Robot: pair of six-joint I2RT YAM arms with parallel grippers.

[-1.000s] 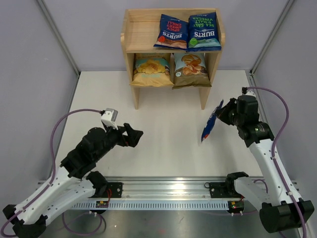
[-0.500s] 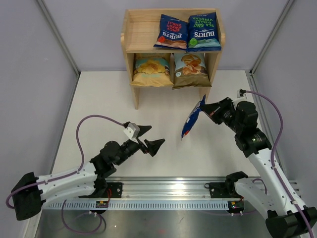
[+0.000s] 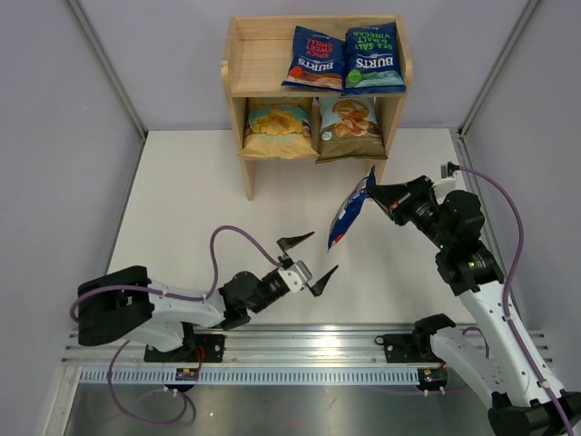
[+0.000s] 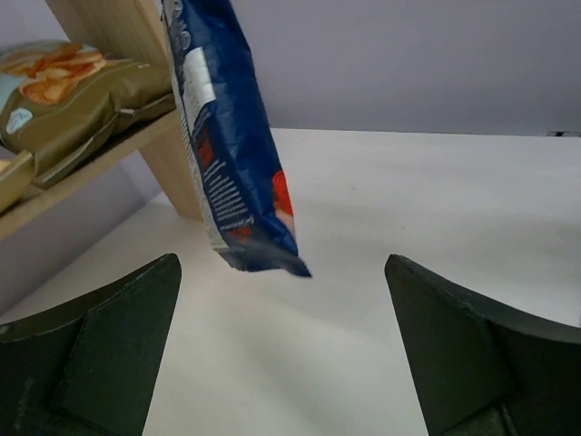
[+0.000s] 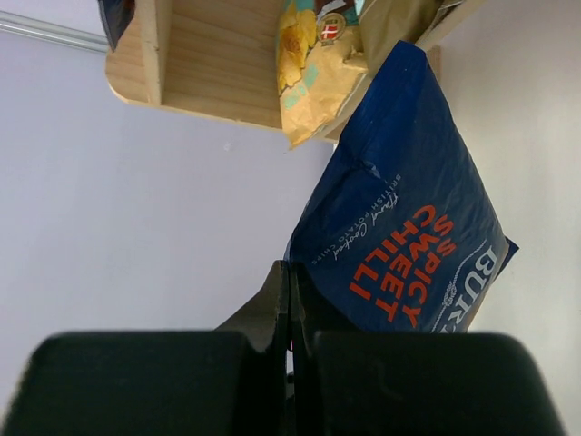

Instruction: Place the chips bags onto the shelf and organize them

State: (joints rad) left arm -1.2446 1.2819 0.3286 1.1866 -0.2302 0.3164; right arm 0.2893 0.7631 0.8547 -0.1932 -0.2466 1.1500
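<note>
My right gripper is shut on the edge of a dark-blue red-lettered Burts bag, which hangs above the table in front of the shelf's right leg. In the right wrist view the shut jaws pinch that bag. My left gripper is open, well above the table, just in front of and below the hanging bag; nothing is between its fingers. On the top tier lie a red-lettered Burts bag and a green-lettered one. The lower tier holds the yellow bag and the cassava bag.
The top tier's left part is bare wood. Grey walls close in the white table on the left, right and back. A metal rail carrying both arm bases runs along the near edge.
My left arm has stayed at about the same height and stretched right, bringing its open gripper under the hanging bag. My right gripper has carried the bag left and toward the shelf.
</note>
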